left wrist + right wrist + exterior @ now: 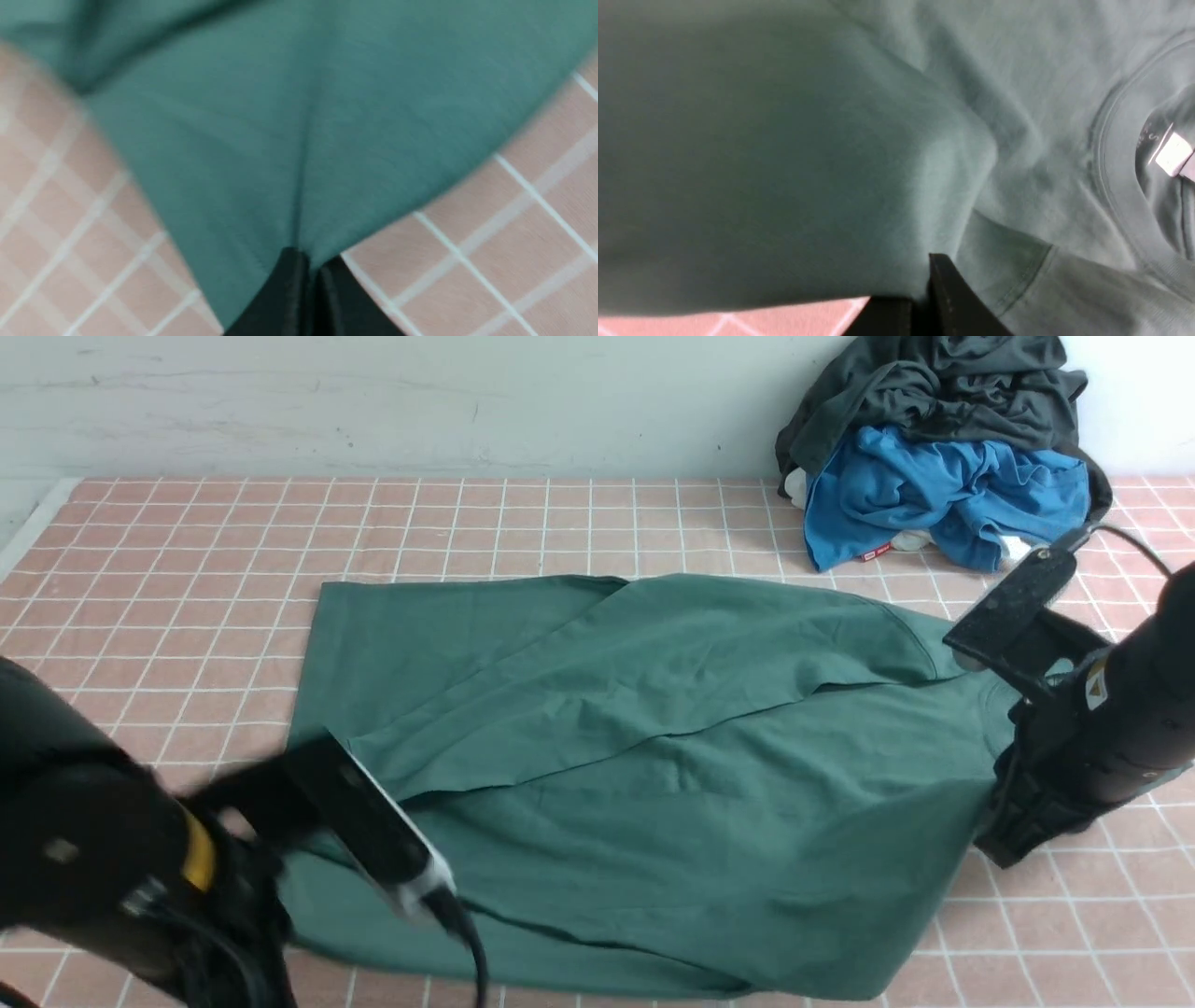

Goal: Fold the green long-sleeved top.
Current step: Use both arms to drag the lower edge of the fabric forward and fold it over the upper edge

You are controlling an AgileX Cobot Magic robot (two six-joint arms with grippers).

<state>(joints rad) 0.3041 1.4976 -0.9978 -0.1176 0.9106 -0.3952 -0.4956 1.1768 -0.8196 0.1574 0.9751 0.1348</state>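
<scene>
The soft green long-sleeved top (653,756) lies partly folded, mid-way across the pink grid-tiled surface (187,541). The left claw (312,261) is clamped tight on its near edge, and the right claw (924,277) on a fold beside the ribbed collar. A crumpled dark grey garment (934,383) lies heaped over a blue garment (934,495) at the far right.

The long-sleeved top (653,747) lies spread across the middle of the table (187,551); a heap of clothes (943,457) sits behind it at far right. The left gripper (312,266) is at its near-left edge, the right gripper (917,289) seemingly beside its collar (1111,154).
</scene>
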